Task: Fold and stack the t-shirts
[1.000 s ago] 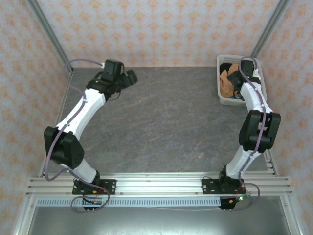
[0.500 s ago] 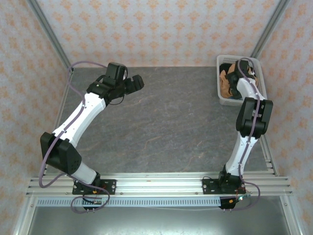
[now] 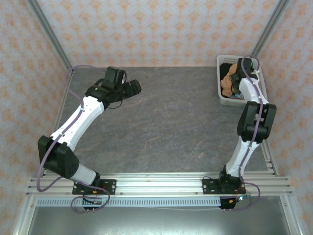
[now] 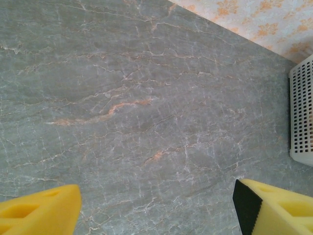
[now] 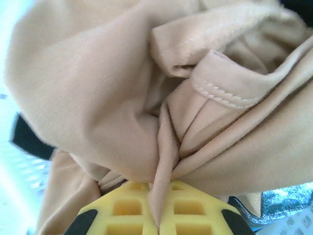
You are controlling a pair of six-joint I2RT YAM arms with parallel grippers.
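While my right end effector (image 5: 159,215) has its jaws closed tight on a thin ridge of the orange t-shirt (image 5: 98,98), the step in hand looks like lifting that tee out of the basket (image 3: 230,101). The shirt sits bunched inside the basket, with the black t-shirt (image 3: 225,65) at the basket's far end, partly under it as far as I can tell.

To do it well:
- Lift straight up until the cloth is above the basket rim, then carry it out over the counter (image 3: 171,127). Dragging sideways could snag the slotted wall or tip the light basket.
- The grip is only a single fold, so go slow. It may slip, or the black tee may come up with it.

My left end effector (image 3: 131,88) hangs well away from the basket over bare counter, jaws wide apart and holding nothing. It is ready to take a second corner.

Materials:
- The orange tee is soft matte knit, heavily creased, with a stitched hem showing in the wrist view.
- The basket (image 4: 303,112) is rigid white plastic with perforated walls.
- The counter is a smooth grey stone pattern with pale and orange veins.
- My pads are yellow, ribbed plastic.
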